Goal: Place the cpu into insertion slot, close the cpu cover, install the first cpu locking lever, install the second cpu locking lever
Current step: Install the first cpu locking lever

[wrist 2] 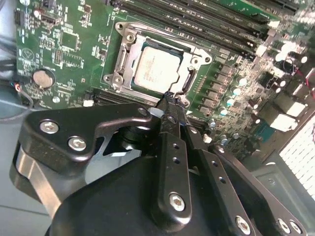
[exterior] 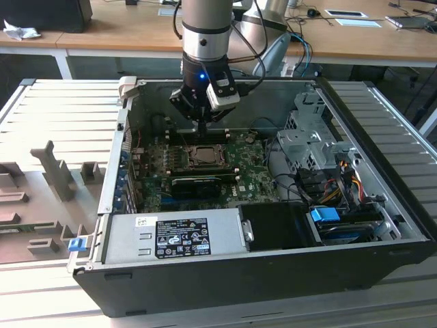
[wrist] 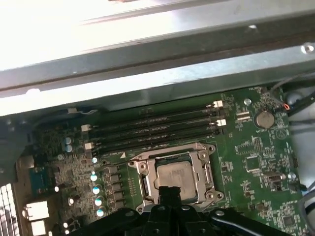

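At the exterior view's centre, the pale silvery square cpu point(exterior: 203, 156) sits in the dark square insertion slot point(wrist: 148, 183), with the dull-silver frame cpu cover point(wrist 2: 121, 58) apparently down. The black gripper point(wrist 2: 170, 102) is pinched closed and empty at the rim — likely the lever step, needing a firm press.

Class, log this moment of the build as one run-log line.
cpu: lying flat, showing through the cover's cut-out | cpu cover: down around it | end effector: shut, tips at the cover's edge

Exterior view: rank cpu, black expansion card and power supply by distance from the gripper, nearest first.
1. cpu: directly beneath the gripper.
2. black expansion card: just past the cpu, toward the camera.
3. power supply: closest to the camera, toward the exterior view's left.
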`<state>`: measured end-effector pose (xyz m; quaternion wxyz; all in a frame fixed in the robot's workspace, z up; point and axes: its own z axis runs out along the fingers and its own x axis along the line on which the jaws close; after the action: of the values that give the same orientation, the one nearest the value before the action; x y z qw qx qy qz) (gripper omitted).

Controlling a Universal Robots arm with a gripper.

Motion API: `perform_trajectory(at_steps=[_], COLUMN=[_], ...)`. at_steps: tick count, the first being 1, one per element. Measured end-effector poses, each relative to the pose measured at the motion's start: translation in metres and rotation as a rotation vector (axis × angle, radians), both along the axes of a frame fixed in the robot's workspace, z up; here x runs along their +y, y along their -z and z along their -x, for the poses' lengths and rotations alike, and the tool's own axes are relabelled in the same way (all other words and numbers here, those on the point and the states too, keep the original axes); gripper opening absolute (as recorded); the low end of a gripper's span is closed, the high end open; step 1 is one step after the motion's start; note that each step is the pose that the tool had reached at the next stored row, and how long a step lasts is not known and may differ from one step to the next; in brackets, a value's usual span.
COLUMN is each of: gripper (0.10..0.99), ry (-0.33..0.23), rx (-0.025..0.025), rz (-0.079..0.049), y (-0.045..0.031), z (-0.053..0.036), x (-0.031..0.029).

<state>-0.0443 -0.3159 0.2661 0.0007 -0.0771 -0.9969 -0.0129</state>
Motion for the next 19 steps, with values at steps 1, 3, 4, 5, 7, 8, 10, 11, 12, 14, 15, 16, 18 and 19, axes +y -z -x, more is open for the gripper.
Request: perform_trajectory(at_steps=[1,3,4,5,7,8,10,11,12,14,15,16,18,19], gripper=[0.106,0.106,0.106,0.106,0.106,0.106,0.106,0.106,0.106,0.106,0.106,0.106,0.106,0.106], ry=[-0.021,-0.049,-0.063,-0.084,-0.115,-0.125,-0.147,-0.17,-0.196,-0.222,-0.239,-0.257,-0.286,-0.299], rx=[0.0,0.0001,0.0,0.0,0.0,0.0,0.0001,0.0,0.0,0.0,0.0,0.0,0.0,0.0], rz=[0.0,0.0,0.0,0.0,0.0,0.0,0.0,0.0,0.0,0.0,0.0,0.0,0.0,0.0], y=[0.0,0.0,0.0001,0.0001,0.0001,0.0001,0.0001,0.0001,0.0002,0.0002,0.0002,0.0002,0.0003,0.0003], z=[0.0,0.0,0.0,0.0,0.0,0.0,0.0,0.0,0.0,0.0,0.0,0.0,0.0,0.0], x=[0.0,0.0,0.0,0.0,0.0,0.0,0.0,0.0,0.0,0.0,0.0,0.0,0.0,0.0])
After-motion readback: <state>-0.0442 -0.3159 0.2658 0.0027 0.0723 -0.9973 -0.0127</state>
